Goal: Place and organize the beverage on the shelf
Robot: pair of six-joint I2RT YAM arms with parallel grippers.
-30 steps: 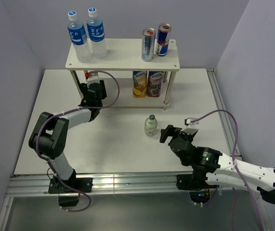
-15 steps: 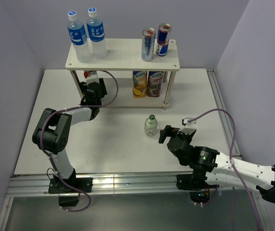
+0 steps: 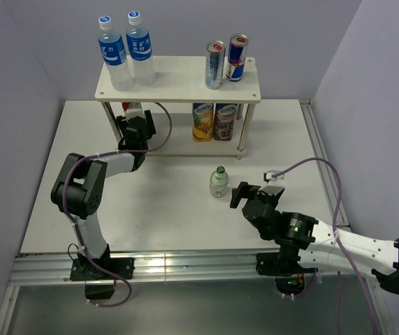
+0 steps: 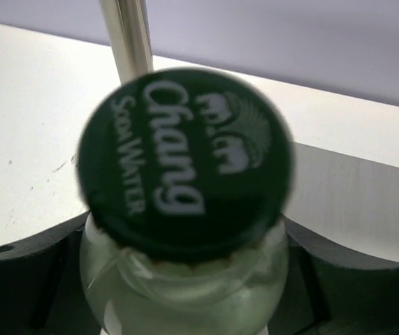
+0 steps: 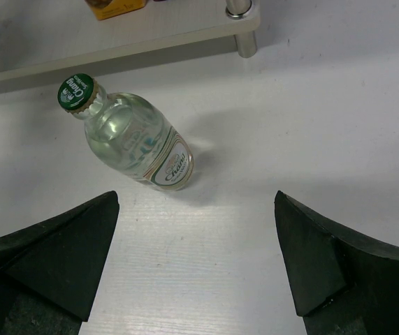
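Reading "Chang Soda Water", a green cap [image 4: 185,160] tops the clear bottle [image 4: 185,296].

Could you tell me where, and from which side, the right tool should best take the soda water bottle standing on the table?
Likely the straight labelled body of the soda water bottle, below its narrowing shoulder, from the near side: it stands upright, clear of the shelf, and the open right tool faces it.

You had before you a white bench [image 3: 178,209], closed on three sides by plain pale lilac walls [image 3: 17,56]; the light was even.
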